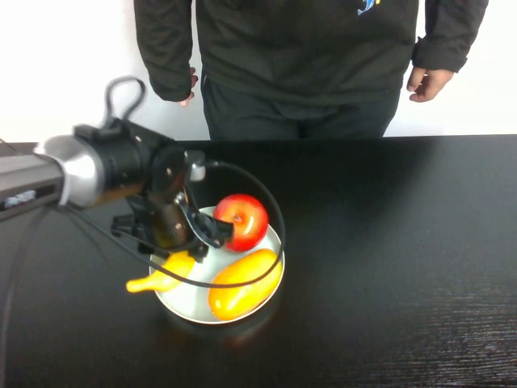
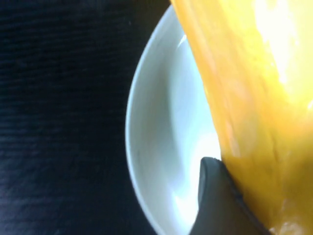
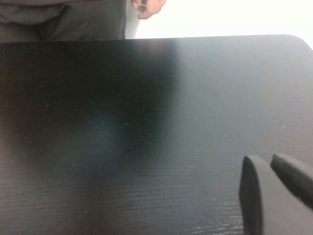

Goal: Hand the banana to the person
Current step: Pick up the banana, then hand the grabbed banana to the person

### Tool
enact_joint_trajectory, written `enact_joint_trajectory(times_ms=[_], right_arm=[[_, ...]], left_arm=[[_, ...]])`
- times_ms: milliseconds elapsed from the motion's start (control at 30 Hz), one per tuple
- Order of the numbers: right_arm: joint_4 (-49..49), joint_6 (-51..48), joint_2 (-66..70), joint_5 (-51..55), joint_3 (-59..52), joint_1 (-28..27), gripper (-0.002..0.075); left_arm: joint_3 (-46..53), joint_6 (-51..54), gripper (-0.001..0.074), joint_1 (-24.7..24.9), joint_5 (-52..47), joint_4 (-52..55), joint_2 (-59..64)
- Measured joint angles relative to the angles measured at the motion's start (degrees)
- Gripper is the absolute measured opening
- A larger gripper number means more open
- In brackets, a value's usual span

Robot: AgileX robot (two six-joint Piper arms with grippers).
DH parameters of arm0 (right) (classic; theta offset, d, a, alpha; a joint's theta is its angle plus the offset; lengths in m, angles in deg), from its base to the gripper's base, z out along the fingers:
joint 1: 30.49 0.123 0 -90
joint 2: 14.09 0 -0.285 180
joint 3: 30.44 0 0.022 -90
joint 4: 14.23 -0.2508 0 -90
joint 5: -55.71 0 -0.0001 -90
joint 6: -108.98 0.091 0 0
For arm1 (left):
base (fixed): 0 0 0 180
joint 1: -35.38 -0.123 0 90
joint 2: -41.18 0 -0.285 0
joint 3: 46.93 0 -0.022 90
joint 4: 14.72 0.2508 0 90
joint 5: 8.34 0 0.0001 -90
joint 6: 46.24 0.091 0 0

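The banana [image 1: 160,277] is yellow and curved. It lies across the left rim of the white plate [image 1: 182,301], with its slim end out over the table. My left gripper [image 1: 192,246] is down on the banana's plate end, shut on it. In the left wrist view one dark finger [image 2: 217,196] presses against the banana [image 2: 244,98]; the other finger is hidden behind the fruit. The person [image 1: 299,48] stands at the table's far edge, hands [image 1: 426,82] hanging at the sides. My right gripper [image 3: 266,164] is shut and empty over bare table, out of the high view.
A red apple [image 1: 242,220] and a stout yellow-orange mango-like fruit [image 1: 242,283] lie on the same plate, right of the gripper. A black cable [image 1: 275,210] loops over the plate. The table [image 1: 404,259] is black.
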State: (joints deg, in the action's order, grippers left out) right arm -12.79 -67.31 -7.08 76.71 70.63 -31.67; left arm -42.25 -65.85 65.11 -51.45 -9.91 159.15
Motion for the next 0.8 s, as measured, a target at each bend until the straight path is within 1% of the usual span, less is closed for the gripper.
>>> enact_joint_trajectory(times_ms=[133, 367, 500, 633, 800], right_arm=[[0.00, 0.00, 0.00, 0.00, 0.00, 0.00, -0.0008], [0.00, 0.00, 0.00, 0.00, 0.00, 0.00, -0.0008], [0.00, 0.00, 0.00, 0.00, 0.00, 0.00, -0.0007], [0.00, 0.00, 0.00, 0.00, 0.00, 0.00, -0.0007], [0.00, 0.00, 0.00, 0.00, 0.00, 0.00, -0.0007]], left_arm=[[0.00, -0.81, 0.0307, 0.04, -4.47, 1.70, -5.28], [0.00, -1.51, 0.0307, 0.13, -18.67, 4.22, -16.63], [0.00, -0.57, 0.0307, 0.62, -23.81, 4.49, -24.29], [-1.41, 6.51, 0.0307, 2.68, -27.22, 4.49, -29.81], [-7.79, 20.07, 0.0307, 5.92, -28.03, 4.37, -30.84]])
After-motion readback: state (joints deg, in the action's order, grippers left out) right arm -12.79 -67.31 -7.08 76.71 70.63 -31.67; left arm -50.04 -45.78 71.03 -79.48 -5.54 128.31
